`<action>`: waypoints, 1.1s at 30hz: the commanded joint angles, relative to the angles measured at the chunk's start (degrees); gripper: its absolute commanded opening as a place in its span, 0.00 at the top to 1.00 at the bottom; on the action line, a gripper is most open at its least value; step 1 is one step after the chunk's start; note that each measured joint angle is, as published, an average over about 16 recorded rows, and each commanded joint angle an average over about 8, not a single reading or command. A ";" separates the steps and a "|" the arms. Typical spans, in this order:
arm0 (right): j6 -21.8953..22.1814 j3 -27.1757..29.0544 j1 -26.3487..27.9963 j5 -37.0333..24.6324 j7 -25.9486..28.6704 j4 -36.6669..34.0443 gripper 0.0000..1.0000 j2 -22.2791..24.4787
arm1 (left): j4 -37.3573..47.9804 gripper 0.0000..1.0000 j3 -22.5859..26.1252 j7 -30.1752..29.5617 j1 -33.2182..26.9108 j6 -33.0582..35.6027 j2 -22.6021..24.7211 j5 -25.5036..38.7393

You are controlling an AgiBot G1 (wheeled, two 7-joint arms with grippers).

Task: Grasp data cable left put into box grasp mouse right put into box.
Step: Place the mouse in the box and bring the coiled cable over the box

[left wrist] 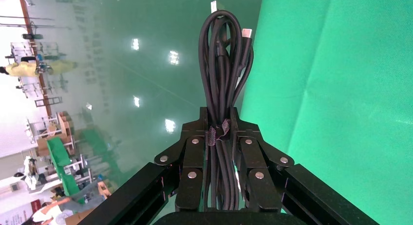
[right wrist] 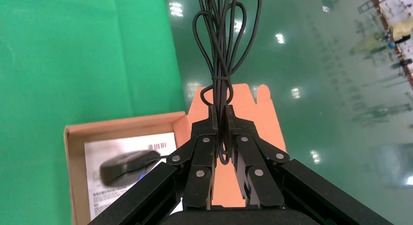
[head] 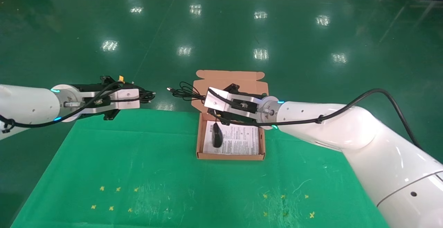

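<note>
My left gripper [head: 142,96] is shut on the data cable [head: 149,96], a black looped bundle held in the air left of the box, over the cloth's far edge. In the left wrist view the data cable [left wrist: 221,64] sticks out past the gripper [left wrist: 220,117]. My right gripper [head: 208,100] is shut on the mouse's thin cord [head: 183,91], above the far end of the salmon box [head: 198,141]. The mouse [head: 217,135] is inside the box, over the white sheet [head: 242,139]; I cannot tell whether it rests or hangs. The right wrist view shows the gripper [right wrist: 220,114], cord [right wrist: 225,40], mouse [right wrist: 127,165] and box [right wrist: 73,137].
The box's flap lid [head: 221,77] lies open, away from me, past the table's far edge. A green cloth [head: 138,158] covers the table, with small yellow cross marks [head: 110,207] near the front on both sides. Shiny green floor [head: 221,30] lies beyond.
</note>
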 commanded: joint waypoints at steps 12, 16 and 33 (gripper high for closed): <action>0.75 0.45 -0.48 4.50 -5.59 -10.44 0.40 -0.61 | -0.42 1.00 0.01 -0.36 0.13 0.23 -0.07 0.27; 0.57 0.37 -0.45 4.94 -6.25 -11.53 0.00 -0.67 | -0.45 1.00 0.03 -0.36 0.17 0.27 -0.07 0.28; 0.73 0.51 -1.25 5.55 -4.75 -5.98 0.00 4.26 | 0.28 1.00 2.09 -0.45 4.09 -3.79 5.23 1.67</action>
